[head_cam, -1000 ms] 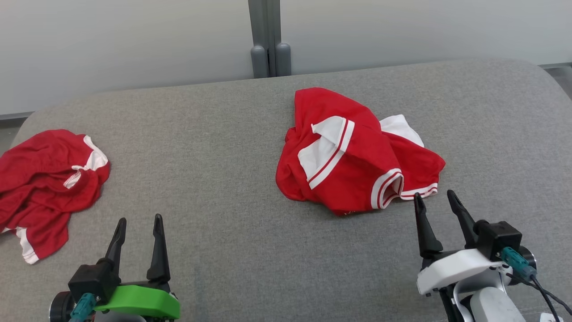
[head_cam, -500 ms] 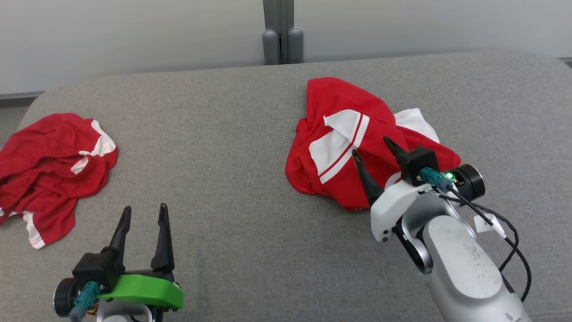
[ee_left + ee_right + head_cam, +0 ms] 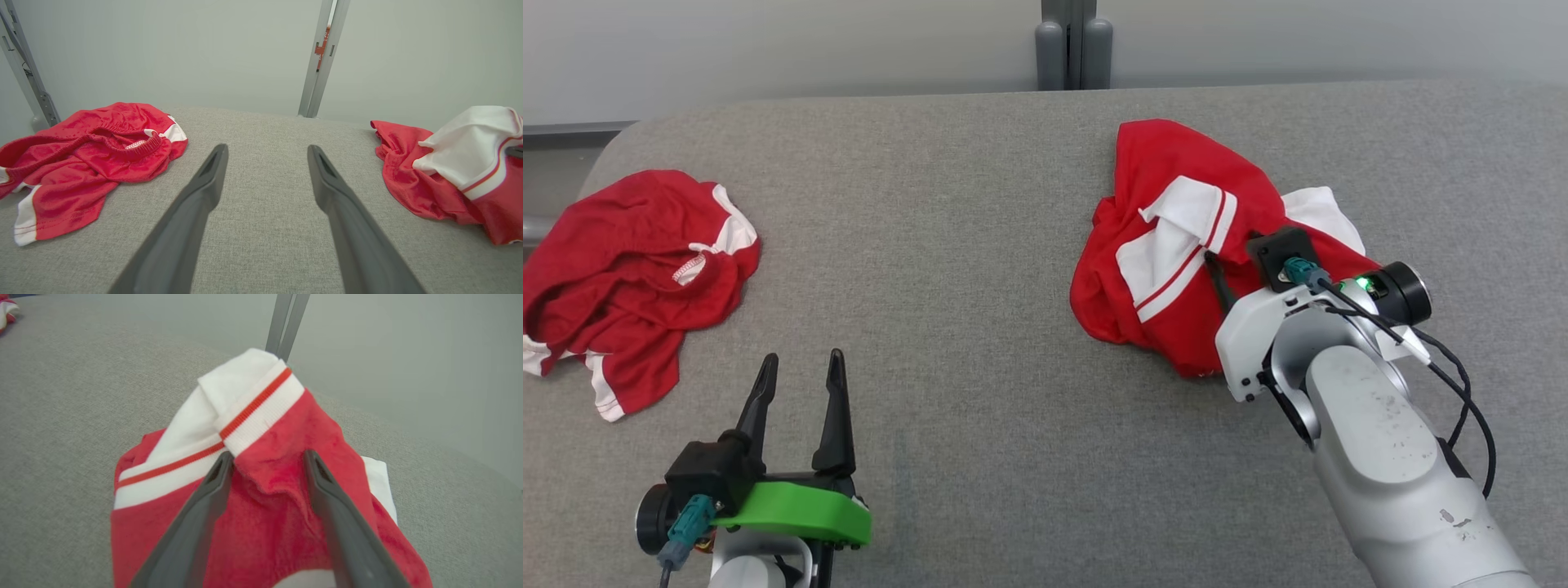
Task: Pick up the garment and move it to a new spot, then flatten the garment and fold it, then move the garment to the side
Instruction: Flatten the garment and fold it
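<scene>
Shows crumpled red jersey garment with white striped trim (image 3: pixel 1176 237) on grey fabric surface (image 3: pixel 947 245), just near-right of grey metal post (image 3: pixel 1074 45). Puts right gripper (image 3: pixel 268 455), short of it a second ago, onto it, jaws spread astride a red fold, unpinched. Leaves left gripper (image 3: pixel 802 359) released, empty, near-left of post.

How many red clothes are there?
2. The left garment lies at the far left. The right garment sits at the right, a fold inside the right claw. None seems hidden.

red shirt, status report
Left pincer open, idle. Right pincer open, straddling a fold of the shirt. Shirt crumpled, not lifted. Shorts far left, out of the way.
</scene>
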Robot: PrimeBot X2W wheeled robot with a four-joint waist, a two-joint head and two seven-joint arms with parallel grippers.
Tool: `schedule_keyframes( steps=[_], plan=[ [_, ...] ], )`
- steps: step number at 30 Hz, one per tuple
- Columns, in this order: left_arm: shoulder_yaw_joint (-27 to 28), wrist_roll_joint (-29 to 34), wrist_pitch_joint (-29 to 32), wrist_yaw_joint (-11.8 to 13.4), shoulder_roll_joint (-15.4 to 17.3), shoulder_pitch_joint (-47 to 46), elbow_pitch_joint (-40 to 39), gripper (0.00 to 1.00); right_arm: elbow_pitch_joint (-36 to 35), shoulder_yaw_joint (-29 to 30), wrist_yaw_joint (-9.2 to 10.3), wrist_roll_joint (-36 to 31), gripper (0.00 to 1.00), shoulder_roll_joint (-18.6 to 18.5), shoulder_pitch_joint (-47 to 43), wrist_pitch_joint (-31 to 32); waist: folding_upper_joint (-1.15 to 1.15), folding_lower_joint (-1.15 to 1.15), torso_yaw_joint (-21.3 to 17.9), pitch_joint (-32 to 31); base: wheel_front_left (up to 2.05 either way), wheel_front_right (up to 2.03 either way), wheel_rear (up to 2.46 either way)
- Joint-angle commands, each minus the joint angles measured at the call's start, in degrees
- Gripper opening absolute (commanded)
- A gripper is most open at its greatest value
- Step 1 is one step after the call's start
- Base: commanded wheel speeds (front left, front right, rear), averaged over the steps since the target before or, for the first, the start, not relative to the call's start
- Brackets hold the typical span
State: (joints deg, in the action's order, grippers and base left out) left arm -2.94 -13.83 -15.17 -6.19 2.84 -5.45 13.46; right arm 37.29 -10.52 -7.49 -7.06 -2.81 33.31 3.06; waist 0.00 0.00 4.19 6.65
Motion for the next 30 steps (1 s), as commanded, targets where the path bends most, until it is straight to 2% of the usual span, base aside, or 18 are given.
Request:
schedule_keyframes(
  steps=[1, 7, 20, 22, 25, 30],
  plan=[
    [-0.02, -0.32, 0.03, 0.27, 0.10, -0.72, 0.10, 1.00, 0.60, 0.85, -0.01, -0.46, 0.00, -0.15, 0.73, -0.67, 0.00, 0.00, 0.11, 0.02, 0.00, 0.00, 0.00],
    [-0.28, -0.59, 0.03, 0.49, 0.10, 0.02, 0.22, 1.00, 1.19, 3.12, -0.01, -2.26, 0.00, -0.13, 2.17, -4.21, 0.00, 0.00, 0.18, -0.63, 0.00, 0.00, 0.00],
    [-1.27, -0.09, 0.03, -0.04, 0.10, -1.09, -0.13, 1.00, -0.37, -2.11, -0.01, -9.19, 0.00, -0.34, 16.67, -17.66, 0.00, 0.00, 1.56, -0.44, 0.00, 0.00, 0.00],
    [-1.49, -0.20, 0.03, -0.09, 0.10, -1.21, -0.22, 1.00, -2.15, -3.27, -0.01, -10.05, 0.00, -0.61, 18.61, -18.24, 0.00, 0.00, 1.89, -0.28, 0.00, 0.00, 0.00],
    [-1.74, -0.23, 0.03, -0.16, 0.10, -1.46, -0.39, 1.00, -9.27, -6.28, -0.01, -8.30, 0.00, -1.59, 19.17, -18.26, 0.00, 0.00, 2.31, 0.14, 0.00, 0.00, 0.00],
    [-1.48, 0.02, 0.03, 0.04, 0.10, -1.72, -0.69, 1.00, -17.54, -8.33, 0.00, -4.72, 0.00, -7.32, 10.70, -18.25, 0.00, 0.00, 1.88, 0.55, 0.00, 0.00, 0.00]
  ],
)
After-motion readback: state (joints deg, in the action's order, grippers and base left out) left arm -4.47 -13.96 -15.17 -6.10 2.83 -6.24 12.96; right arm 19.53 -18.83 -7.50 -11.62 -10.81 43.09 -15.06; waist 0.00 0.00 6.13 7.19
